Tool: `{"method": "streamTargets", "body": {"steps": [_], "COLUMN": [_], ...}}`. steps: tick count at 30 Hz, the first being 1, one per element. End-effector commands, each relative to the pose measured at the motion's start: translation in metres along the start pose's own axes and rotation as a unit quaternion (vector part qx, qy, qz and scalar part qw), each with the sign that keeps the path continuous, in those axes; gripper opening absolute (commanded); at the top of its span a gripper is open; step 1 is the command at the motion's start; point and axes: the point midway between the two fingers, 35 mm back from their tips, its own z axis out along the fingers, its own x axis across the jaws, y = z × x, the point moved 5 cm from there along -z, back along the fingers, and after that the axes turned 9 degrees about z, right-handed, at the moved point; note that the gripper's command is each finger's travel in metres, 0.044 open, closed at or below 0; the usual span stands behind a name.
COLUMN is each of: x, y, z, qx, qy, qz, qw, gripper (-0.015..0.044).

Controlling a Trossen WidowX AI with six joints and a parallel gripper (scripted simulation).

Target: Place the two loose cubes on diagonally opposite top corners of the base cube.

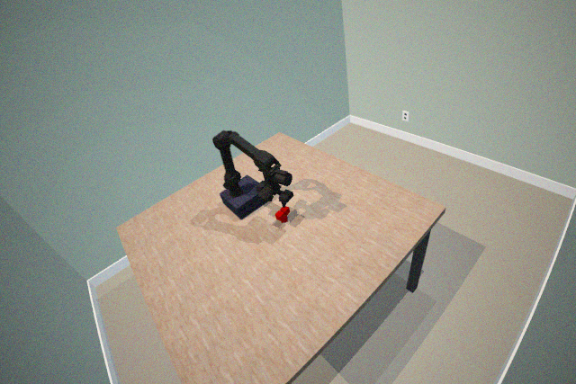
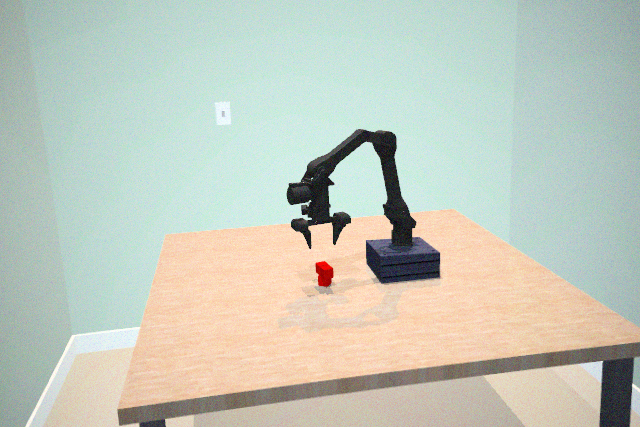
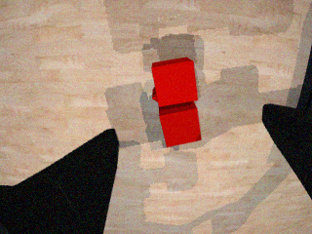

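Note:
Three red cubes form a small stack (image 1: 282,215) on the table. The base cube (image 2: 324,282) is at the bottom, with only a sliver of it showing at the left in the wrist view. The two upper cubes (image 2: 321,264) (image 2: 327,271) sit on it, one behind the other, and look level. In the wrist view, one cube (image 3: 175,83) is above the other cube (image 3: 180,127), with a dark strip between them. Their exact gap and corner offset are not clear. My gripper (image 2: 322,246) (image 3: 190,124) is wide open and empty, above the stack and not touching it.
The wooden table (image 1: 241,287) (image 2: 361,350) carries the arm's dark blue mounting block (image 1: 246,205) (image 2: 408,264). The block stands close to the stack. Shadows of the arm fall around the cubes.

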Motion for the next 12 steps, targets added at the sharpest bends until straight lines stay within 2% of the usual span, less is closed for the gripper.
{"method": "streamTargets", "body": {"steps": [1, 7, 12], "x": [-0.008, -0.041, -0.046], "y": [-0.042, -0.122, -0.131], "z": [-0.001, -0.003, -0.003], "qx": [0.002, 0.006, 0.006], "qy": [-0.001, -0.003, -0.004], "qz": [-0.007, -0.007, -0.007], "qw": [1.000, 1.000, 1.000], "gripper": [0.0400, 0.0400, 0.0400]}}
